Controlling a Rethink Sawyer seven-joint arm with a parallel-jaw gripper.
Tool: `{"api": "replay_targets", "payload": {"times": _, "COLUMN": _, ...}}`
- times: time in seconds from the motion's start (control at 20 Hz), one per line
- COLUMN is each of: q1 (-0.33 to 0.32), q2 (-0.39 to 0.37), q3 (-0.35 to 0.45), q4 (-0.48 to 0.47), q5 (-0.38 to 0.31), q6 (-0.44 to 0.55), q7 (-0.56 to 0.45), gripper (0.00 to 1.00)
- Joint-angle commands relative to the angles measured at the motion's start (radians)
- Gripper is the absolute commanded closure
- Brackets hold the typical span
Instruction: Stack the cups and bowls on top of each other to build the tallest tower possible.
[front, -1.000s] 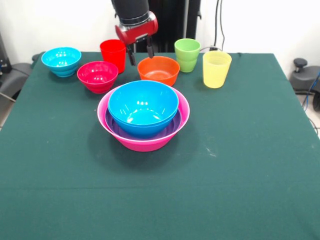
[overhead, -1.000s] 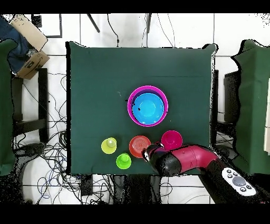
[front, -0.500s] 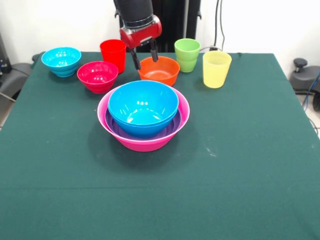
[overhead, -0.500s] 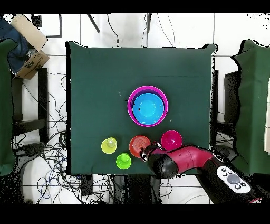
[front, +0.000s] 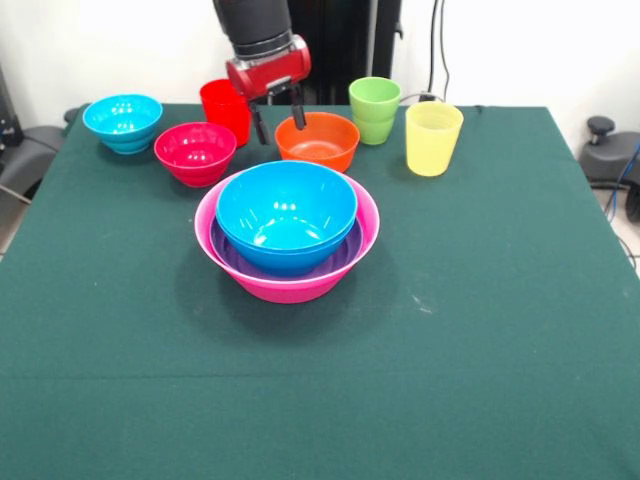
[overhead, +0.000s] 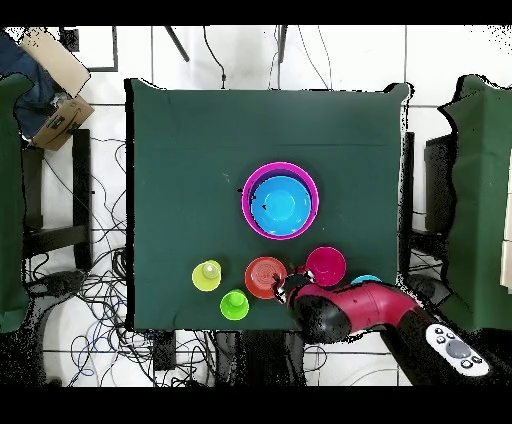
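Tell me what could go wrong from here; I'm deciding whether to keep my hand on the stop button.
The open pincer hangs between the red cup and the orange bowl, close to both, so a descent might knock the cup over. A grip on the bowl's thin rim could slip. The tower, a blue bowl in purple in pink, sits just in front, so a low carry might bump it.

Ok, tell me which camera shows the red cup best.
The front view: the red cup stands upright behind the magenta-red bowl, its right side partly covered by the gripper. In the overhead view the arm hides it entirely.
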Motion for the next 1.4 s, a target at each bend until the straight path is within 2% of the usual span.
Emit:
{"api": "replay_targets", "payload": {"times": 0.05, "q1": -0.010, "q2": 0.028, "q3": 0.058, "q4": -0.018, "q5": -0.107, "q6": -0.069, "q7": -0.007, "gripper": 0.00}}
{"api": "replay_targets", "payload": {"times": 0.4, "q1": 0.049, "q2": 0.014, "q3": -0.005, "q4": -0.034, "q5": -0.146, "q6": -0.117, "q7": 0.045, "gripper": 0.00}}
{"api": "replay_targets", "payload": {"times": 0.5, "q1": 0.126, "q2": 0.022, "q3": -0.077, "q4": -0.072, "q5": -0.155, "q6": -0.149, "q7": 0.093, "gripper": 0.00}}
{"api": "replay_targets", "payload": {"times": 0.6, "q1": 0.208, "q2": 0.033, "q3": -0.130, "q4": -0.116, "q5": -0.136, "q6": -0.139, "q7": 0.132, "gripper": 0.00}}
{"api": "replay_targets", "payload": {"times": 0.75, "q1": 0.232, "q2": 0.021, "q3": -0.123, "q4": -0.126, "q5": -0.080, "q6": -0.092, "q7": 0.126, "gripper": 0.00}}
{"api": "replay_targets", "payload": {"times": 1.1, "q1": 0.299, "q2": 0.017, "q3": -0.176, "q4": -0.173, "q5": -0.030, "q6": -0.060, "q7": 0.137, "gripper": 0.00}}
{"api": "replay_targets", "payload": {"times": 1.25, "q1": 0.294, "q2": 0.027, "q3": -0.167, "q4": -0.192, "q5": -0.001, "q6": -0.022, "q7": 0.116, "gripper": 0.00}}
{"api": "replay_targets", "payload": {"times": 1.4, "q1": 0.215, "q2": 0.024, "q3": -0.096, "q4": -0.159, "q5": 0.020, "q6": -0.015, "q7": 0.063, "gripper": 0.00}}
